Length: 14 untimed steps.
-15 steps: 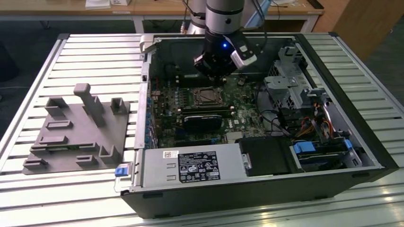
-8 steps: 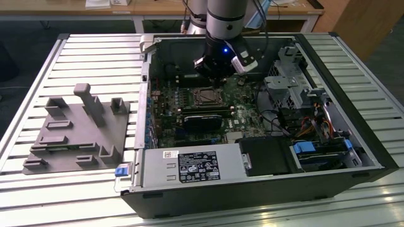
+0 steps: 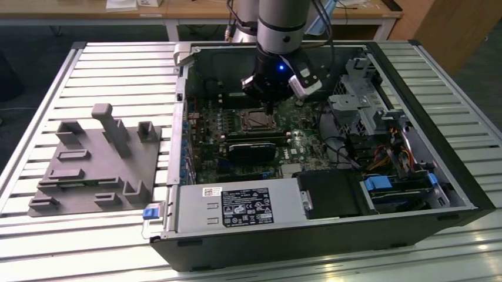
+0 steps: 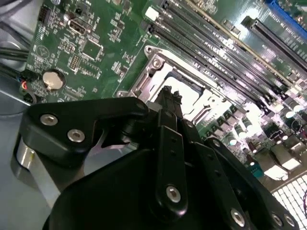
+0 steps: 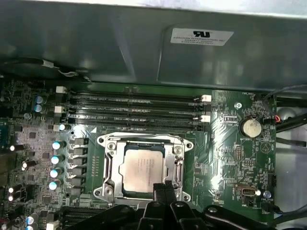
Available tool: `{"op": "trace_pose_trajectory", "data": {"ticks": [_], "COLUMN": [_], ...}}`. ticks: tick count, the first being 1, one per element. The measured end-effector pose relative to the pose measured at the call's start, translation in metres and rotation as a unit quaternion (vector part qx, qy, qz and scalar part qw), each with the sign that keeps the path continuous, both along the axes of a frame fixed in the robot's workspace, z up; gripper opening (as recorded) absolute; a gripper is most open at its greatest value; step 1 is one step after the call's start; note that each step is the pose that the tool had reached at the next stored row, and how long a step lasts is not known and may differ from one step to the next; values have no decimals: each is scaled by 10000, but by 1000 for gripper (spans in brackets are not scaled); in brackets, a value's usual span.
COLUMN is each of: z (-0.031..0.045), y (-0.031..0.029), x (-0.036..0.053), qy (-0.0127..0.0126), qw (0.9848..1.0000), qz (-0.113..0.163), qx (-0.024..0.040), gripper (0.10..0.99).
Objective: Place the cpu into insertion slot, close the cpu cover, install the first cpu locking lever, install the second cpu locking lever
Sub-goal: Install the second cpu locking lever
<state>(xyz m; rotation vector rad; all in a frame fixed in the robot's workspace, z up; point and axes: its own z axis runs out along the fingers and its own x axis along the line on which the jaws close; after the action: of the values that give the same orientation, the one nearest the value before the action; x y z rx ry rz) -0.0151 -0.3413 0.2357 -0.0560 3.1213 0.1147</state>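
The cpu [image 5: 144,168] lies flat in the insertion slot [image 5: 111,143], its dull silver top showing through the window of the cpu cover [image 5: 106,167], which appears to be folded down over it. In the exterior view the socket [image 3: 255,120] sits mid-board inside the open computer case [image 3: 314,235], just behind a black card [image 3: 253,151]. Memory slots [image 5: 134,103] run along one side of it and a row of capacitors [image 5: 56,158] along another.

The gripper [image 5: 163,188] hangs right at the socket's edge, its fingers pressed together into a narrow tip with nothing between them. In the second wrist view that tip [image 4: 168,94] points at the frame's rim.

From where I stand, the worry is how tight everything sits. I can't make out whether either locking lever is latched; if the tip presses a lever slightly off line, the thin wire could slip away and spring back, and the tip could skid onto the capacitors or the green motherboard [image 5: 230,158]. Pushing down with the cover not fully seated could tilt the chip against the socket beneath. The arm's body [image 3: 274,79] is also close to the case's back wall.
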Motion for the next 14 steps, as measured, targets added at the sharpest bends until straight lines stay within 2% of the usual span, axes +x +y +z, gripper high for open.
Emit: {"op": "trace_pose_trajectory", "data": {"ticks": [5,14], "z": [-11,-32], "y": [-33,-149], "x": [1,-1], "qy": [19,19], "qw": [10000,10000], "qz": [-49,-76], "qx": [0,1], "gripper": [106,106]}}
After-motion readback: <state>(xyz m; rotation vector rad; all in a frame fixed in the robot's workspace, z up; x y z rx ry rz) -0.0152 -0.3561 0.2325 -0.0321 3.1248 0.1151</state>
